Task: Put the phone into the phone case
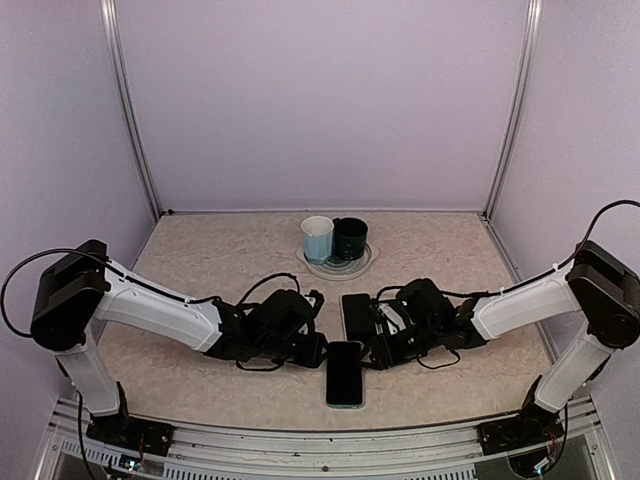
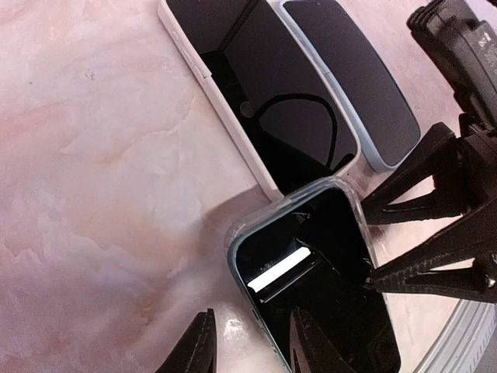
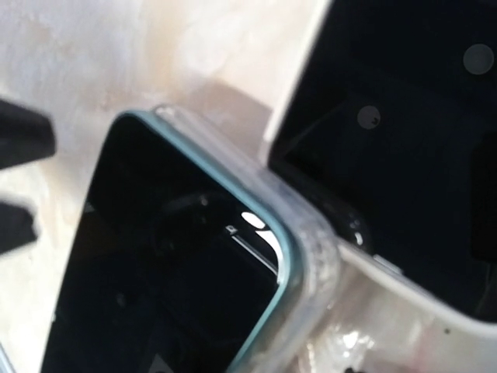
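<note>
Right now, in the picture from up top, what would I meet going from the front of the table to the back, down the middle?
Phone → flat black slab → plate → pale cup and dark cup, side by side.

We find no readable lettering, phone [image 1: 344,373] screen dark, clear phone case [image 3: 311,241] unmarked, pale cup [image 1: 317,239] and dark cup [image 1: 350,238] plain.
</note>
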{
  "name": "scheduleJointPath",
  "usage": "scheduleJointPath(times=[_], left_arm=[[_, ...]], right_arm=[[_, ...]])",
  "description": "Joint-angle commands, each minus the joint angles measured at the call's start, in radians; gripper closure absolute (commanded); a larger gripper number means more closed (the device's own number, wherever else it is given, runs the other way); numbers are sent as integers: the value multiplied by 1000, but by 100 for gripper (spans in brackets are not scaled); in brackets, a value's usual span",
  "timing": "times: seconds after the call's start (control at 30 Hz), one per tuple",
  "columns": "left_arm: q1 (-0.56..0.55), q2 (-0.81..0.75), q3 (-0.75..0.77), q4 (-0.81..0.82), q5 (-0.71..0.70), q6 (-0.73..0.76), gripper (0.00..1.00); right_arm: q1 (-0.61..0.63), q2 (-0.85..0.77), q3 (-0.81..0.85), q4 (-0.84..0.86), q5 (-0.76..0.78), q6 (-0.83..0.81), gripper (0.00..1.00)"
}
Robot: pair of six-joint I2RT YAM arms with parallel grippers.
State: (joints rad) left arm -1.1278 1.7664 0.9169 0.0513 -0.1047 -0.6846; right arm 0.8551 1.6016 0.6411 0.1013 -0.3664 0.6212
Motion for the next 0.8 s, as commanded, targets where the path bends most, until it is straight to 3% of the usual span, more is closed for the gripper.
scheduleJointPath(times=[0.0, 0.2, 0.77], left_arm=[[2, 46, 1, 4, 38, 5, 69], [-8, 122, 36, 31, 84, -3, 81], [-34, 161, 51, 106, 168, -30, 82]], right_arm=[[4, 7, 6, 13, 0, -1, 47], [4, 28, 14, 33, -20, 6, 44], [4, 113, -28, 279, -160, 99, 49]])
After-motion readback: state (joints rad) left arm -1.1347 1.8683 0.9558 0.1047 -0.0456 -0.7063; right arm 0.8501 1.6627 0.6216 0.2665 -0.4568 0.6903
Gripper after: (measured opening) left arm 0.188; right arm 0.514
